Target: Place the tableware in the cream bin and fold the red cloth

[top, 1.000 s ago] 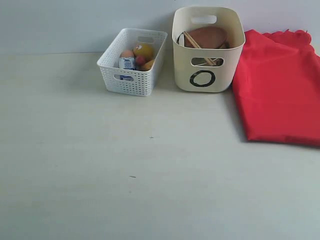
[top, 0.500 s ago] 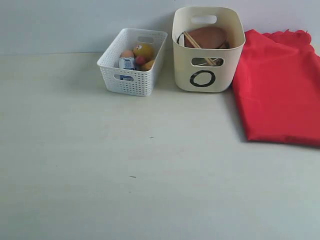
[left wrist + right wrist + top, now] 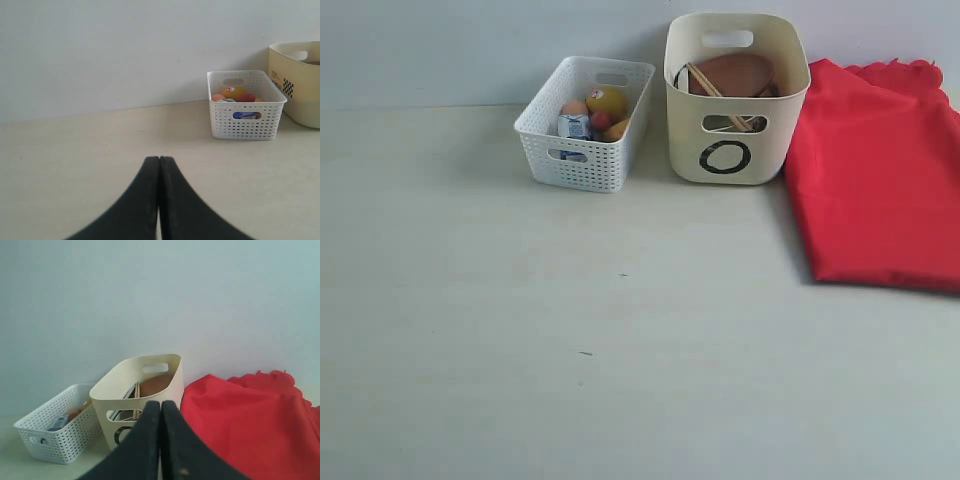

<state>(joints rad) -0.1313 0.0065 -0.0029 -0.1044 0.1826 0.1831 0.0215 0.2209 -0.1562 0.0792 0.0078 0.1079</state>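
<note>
- A pale, smooth table (image 3: pixel 620 350) is stretching wide and open in front, meeting a plain white wall (image 3: pixel 440 40).
- The scallop-edged red cloth (image 3: pixel 880 170) is lying flat at the right, just beside the rounded cream bin (image 3: pixel 736 95), perhaps touching it.
- A brown wooden plate (image 3: pixel 735 73) and chopsticks (image 3: pixel 705 82) are leaning inside that bin.
- A white lattice basket (image 3: pixel 582 125) is sitting near the bin's left.
- Left gripper (image 3: pixel 159 160) and right gripper (image 3: pixel 160 403) are both keeping black jaws pressed together — gripping nothing.

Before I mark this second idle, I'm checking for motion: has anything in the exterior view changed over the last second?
Nothing visibly changed. The bin, basket and cloth sit where they were, with the plate and chopsticks in the bin.
</note>
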